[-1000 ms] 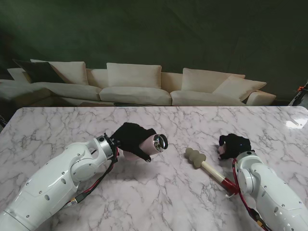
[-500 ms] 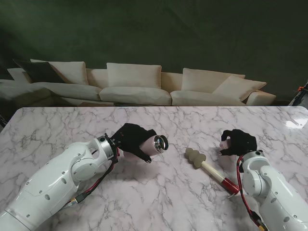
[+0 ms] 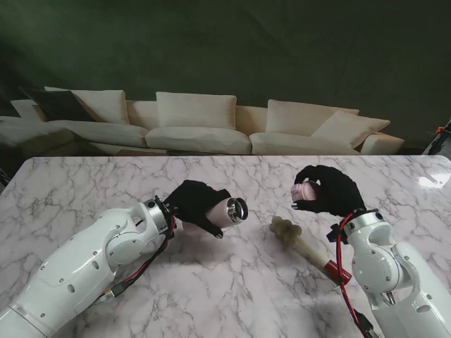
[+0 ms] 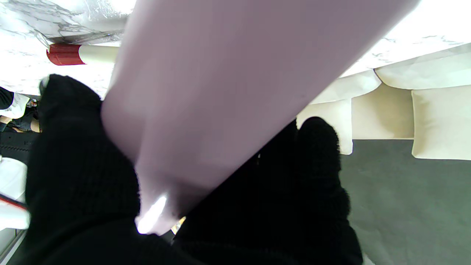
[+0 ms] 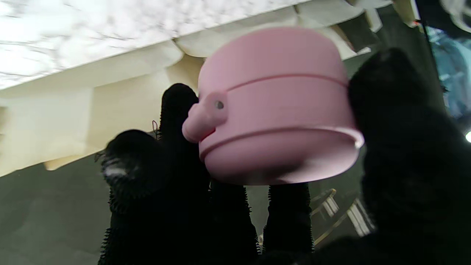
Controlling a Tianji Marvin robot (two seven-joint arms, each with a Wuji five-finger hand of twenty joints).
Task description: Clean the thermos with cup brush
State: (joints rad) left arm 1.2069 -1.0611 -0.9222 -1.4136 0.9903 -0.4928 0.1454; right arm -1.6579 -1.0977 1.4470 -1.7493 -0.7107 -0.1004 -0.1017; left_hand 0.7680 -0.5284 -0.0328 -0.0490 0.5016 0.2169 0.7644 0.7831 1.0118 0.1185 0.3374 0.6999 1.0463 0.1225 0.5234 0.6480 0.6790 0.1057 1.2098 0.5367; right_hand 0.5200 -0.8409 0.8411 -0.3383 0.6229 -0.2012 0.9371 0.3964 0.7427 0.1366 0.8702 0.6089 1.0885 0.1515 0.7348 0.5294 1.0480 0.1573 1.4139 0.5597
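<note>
Nearest to us, the brush lies on the marble table, between our two arms, foam head pointing away from us and red handle end close by our right forearm. Neither hand touches it, so we judge that no scrubbing is under way.

A little farther out on the left, our left hand is wrapped around the thermos, holding it off the table and tipped on its side, its open steel mouth turned toward the right. The left wrist view shows the pale body filling the palm, gloved fingers closed around it.

Farther still on the right, our right hand is raised above the table with its fingers curled around the pink lid. The right wrist view shows the lid gripped between thumb and fingers, clear of the thermos.

So the opening step looks done: the lid is off and the mouth is bare. What remains, as we judge it, is to bring the lid to the thermos's open mouth and fit it back on, leaving the brush on the table.
</note>
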